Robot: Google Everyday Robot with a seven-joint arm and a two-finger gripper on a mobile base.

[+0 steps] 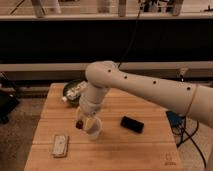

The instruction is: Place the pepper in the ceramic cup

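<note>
End effector low over the tabletop, clamped on the pepper | pepper at its tip, just beside the ceramic cup rim, not inside | cup upright

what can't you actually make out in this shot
All in the camera view:
- The gripper is low over the table at the ceramic cup; whether it holds the pepper is too small to tell.
- The ceramic cup's inside is hidden by the gripper.
- The green bowl is partly hidden by the arm, and its contents are blurred.
- The pale flat item is too blurred to identify.
- The arm is cut off by the right edge.
</note>
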